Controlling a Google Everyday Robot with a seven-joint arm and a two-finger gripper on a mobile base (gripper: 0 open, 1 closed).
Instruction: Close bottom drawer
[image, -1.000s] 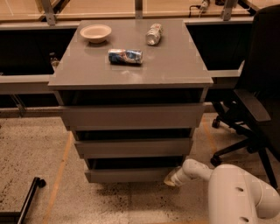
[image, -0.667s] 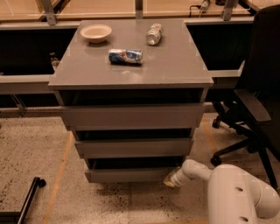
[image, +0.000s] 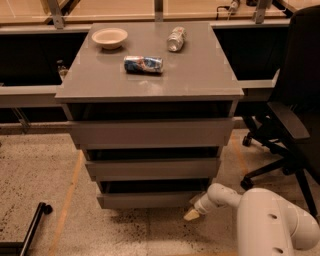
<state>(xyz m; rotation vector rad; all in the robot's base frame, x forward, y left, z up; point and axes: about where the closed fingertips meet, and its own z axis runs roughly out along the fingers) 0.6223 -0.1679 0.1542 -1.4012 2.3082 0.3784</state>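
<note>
A grey cabinet (image: 150, 82) with three drawers stands in the middle. The bottom drawer (image: 150, 200) sits at floor level with its front a little out from the frame, a dark gap above it. My gripper (image: 192, 214) is at the end of the white arm (image: 265, 220), low at the drawer's right front corner, touching or very near it.
On the cabinet top lie a bowl (image: 109, 37), a crushed can (image: 143, 64) and a second can (image: 175, 38). A black office chair (image: 290, 115) stands at the right. A black bar (image: 32, 227) lies on the floor at the lower left.
</note>
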